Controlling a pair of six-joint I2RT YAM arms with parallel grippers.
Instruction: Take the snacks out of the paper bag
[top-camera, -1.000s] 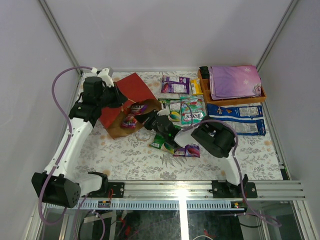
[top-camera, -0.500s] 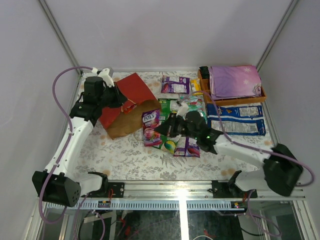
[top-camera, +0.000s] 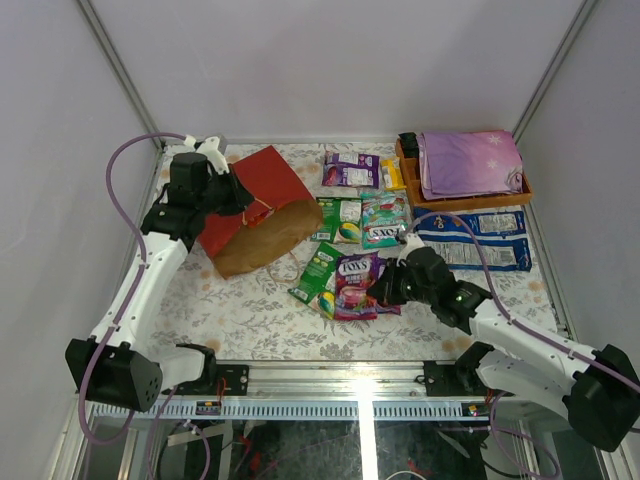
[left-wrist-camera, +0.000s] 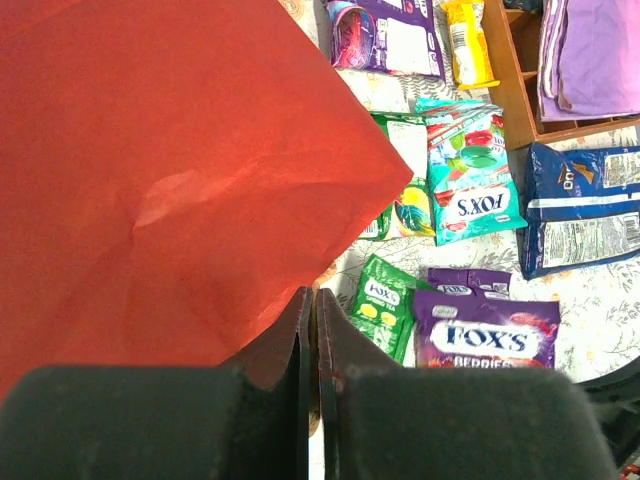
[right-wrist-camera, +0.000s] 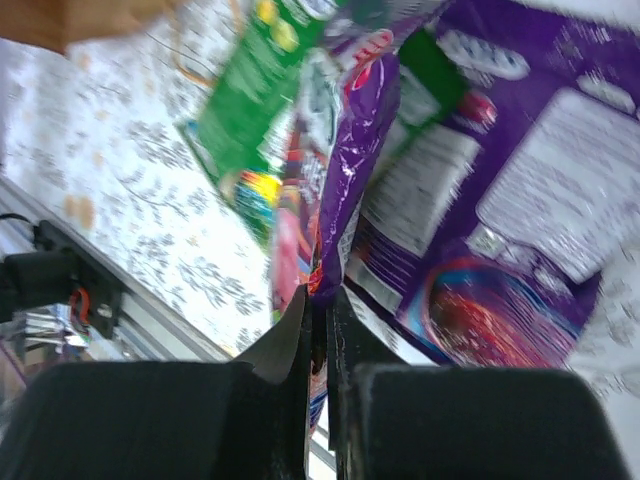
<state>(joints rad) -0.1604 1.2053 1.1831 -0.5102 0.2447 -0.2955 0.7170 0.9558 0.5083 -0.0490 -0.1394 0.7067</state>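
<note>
— Where is the paper bag (top-camera: 262, 190) found?
— Its string handle is pinched between the tightly closed jaws of the left claw (left-wrist-camera: 312, 298). The brown mouth is laid open on the side toward the right claw (top-camera: 388, 290).
— And the snacks?
— Two long blue-and-white packs (top-camera: 472, 238) are laid just beyond the right claw. A purple packet (right-wrist-camera: 352, 160) is gripped by its edge, that claw's jaws being closed on it. A green packet (top-camera: 318, 270) is seen between the two claws.
</note>
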